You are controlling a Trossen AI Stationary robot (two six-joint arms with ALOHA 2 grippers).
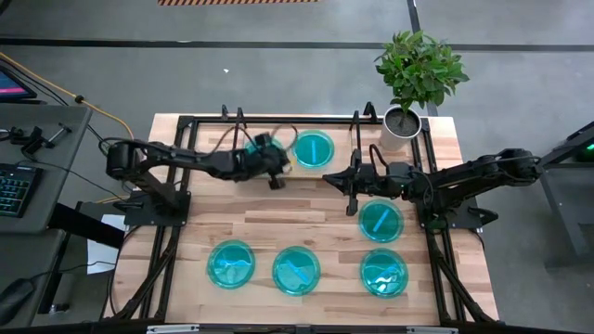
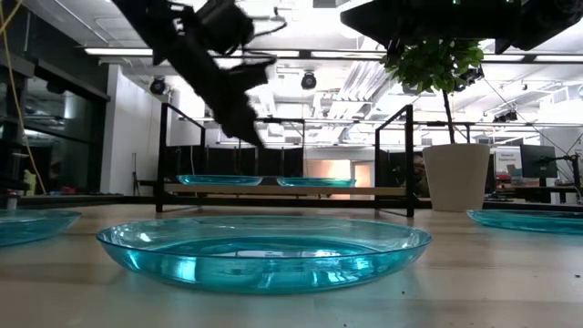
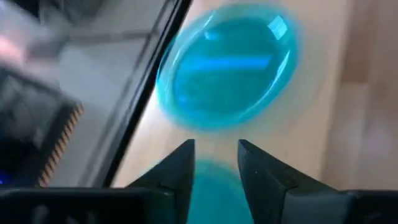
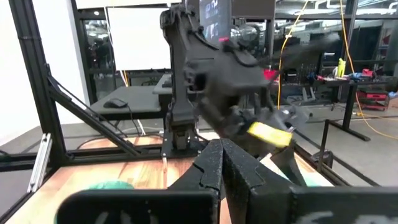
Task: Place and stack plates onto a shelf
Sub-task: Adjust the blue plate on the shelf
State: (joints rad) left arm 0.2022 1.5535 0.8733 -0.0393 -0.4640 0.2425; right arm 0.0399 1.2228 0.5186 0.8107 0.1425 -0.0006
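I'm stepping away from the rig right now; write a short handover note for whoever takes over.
Left end effector: open, empty, at the shelf.
Right end effector: shut, empty, mid-table.
Done: two plates on the shelf, one in plain sight, the other largely under the left arm.
Left: four plates on the table, one beside the right end effector and three along the front.
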